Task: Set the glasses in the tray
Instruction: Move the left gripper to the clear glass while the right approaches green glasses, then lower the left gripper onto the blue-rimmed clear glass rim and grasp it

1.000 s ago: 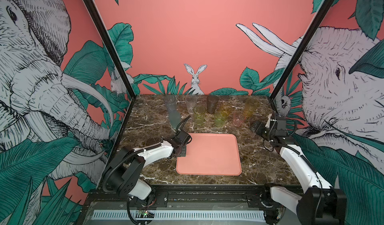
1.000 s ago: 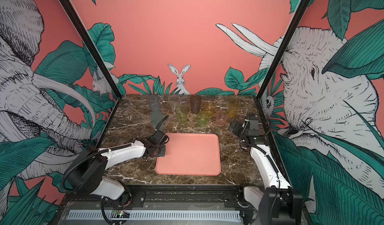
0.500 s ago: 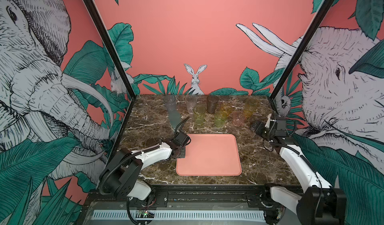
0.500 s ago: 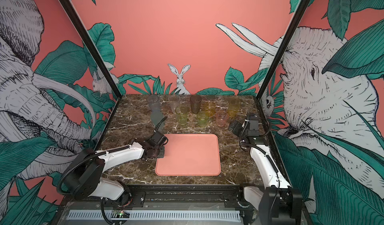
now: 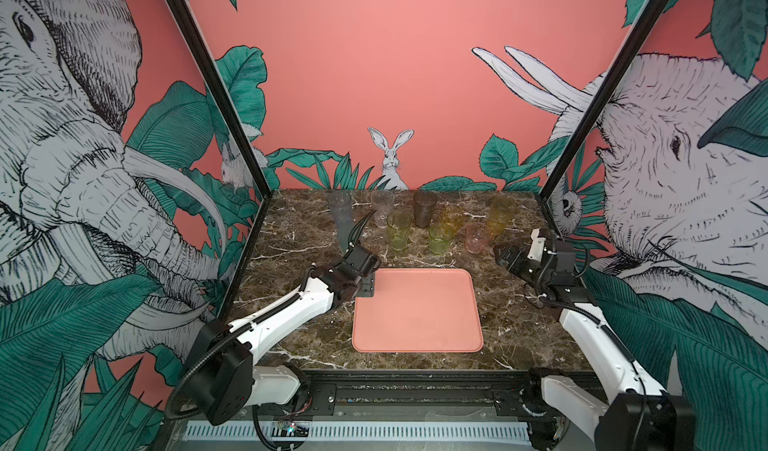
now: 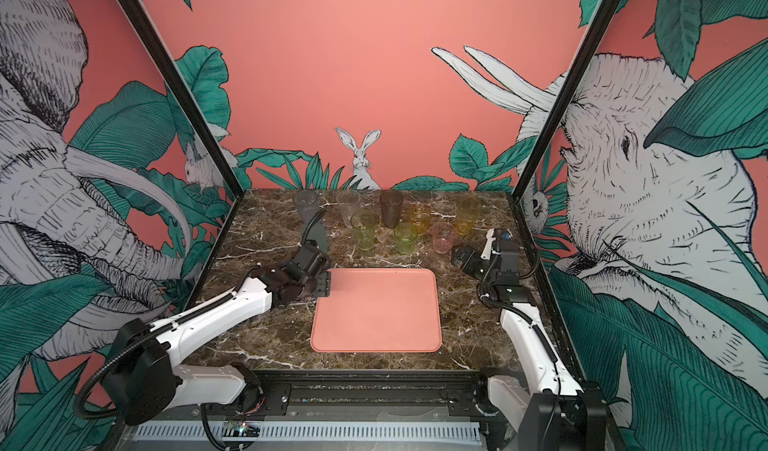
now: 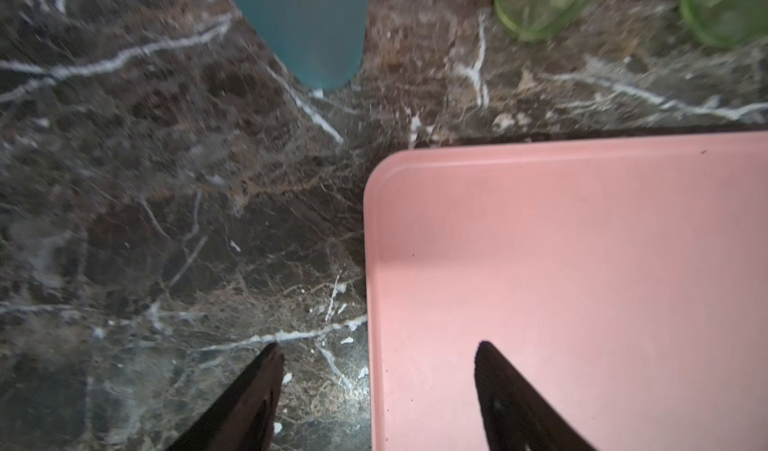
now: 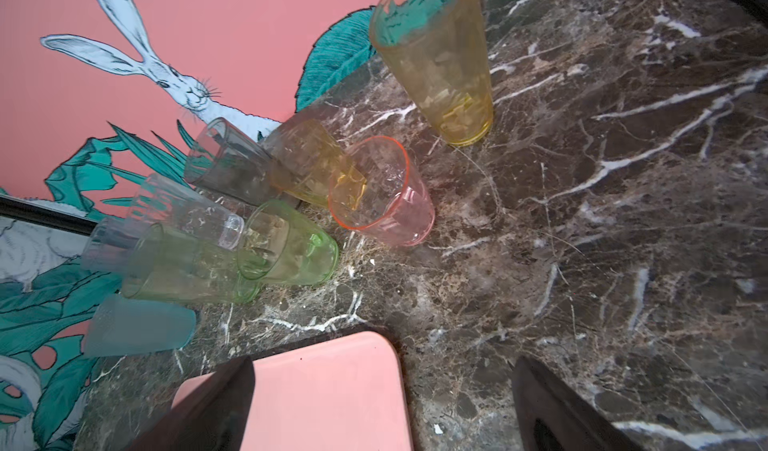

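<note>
My left end effector (image 7: 376, 345) has just spread its fingers and holds nothing. One finger hangs over the marble tabletop (image 7: 166, 220) and the other over the salmon-pink tray (image 7: 561, 282), so the tray's left rim runs between them near its far corner. The tray lies where it lay a second ago, flat and bare. Just beyond that corner stands the frosted blue-grey tumbler (image 7: 303, 25).

My right end effector (image 8: 382, 361) is as wide apart as before and empty. It hangs near the tray's far right corner, facing the pink tumbler (image 8: 380, 191), with the tall amber tumbler (image 8: 440, 66) close by.

All nine glasses (image 5: 440, 239) stand upright in a cluster on the tabletop behind the tray, none of them in it. I judge the tray is now left in its place and picking can begin, the blue-grey tumbler being nearest my freed left side.
</note>
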Controlling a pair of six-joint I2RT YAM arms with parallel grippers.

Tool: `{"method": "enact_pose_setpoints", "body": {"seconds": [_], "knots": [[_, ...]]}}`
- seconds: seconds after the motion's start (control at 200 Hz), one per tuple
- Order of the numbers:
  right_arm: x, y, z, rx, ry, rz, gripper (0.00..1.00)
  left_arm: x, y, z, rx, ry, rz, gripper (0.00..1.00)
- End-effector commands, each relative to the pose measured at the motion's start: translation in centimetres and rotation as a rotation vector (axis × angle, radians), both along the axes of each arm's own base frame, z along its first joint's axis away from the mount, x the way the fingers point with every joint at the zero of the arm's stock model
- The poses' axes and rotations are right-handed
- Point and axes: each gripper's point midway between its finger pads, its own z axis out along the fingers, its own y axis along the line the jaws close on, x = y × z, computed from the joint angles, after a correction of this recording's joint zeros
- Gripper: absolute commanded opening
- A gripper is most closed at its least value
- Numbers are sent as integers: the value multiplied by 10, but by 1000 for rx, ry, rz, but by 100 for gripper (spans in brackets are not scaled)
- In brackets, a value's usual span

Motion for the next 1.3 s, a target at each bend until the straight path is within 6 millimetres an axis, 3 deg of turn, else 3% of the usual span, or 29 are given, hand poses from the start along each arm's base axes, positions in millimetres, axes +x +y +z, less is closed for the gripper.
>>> {"method": "enact_pose_setpoints", "body": {"seconds": [0.0, 0.185, 0.36, 0.595, 0.755, 0.915, 1.121, 1.296], "knots": [[7, 10, 15, 36, -79, 47, 98, 5, 15, 32, 24, -53, 20, 81], [9, 20, 15, 37, -102, 80, 98, 29, 23, 78, 9, -167, 52, 85], [9, 39, 18, 5, -150, 136, 98, 55, 34, 102, -10, -221, 94, 87], [8, 76, 14, -67, -200, 237, 97, 90, 55, 113, -27, -231, 174, 88], [6, 106, 4, -190, -204, 316, 97, 115, 70, 119, -72, -250, 225, 88], [7, 125, -7, -230, -195, 359, 97, 140, 81, 128, -100, -278, 258, 88], [5, 159, -22, -289, -169, 461, 97, 167, 90, 125, -140, -267, 303, 88], [5, 175, -41, -422, -107, 511, 98, 189, 93, 119, -165, -260, 327, 87]]}}
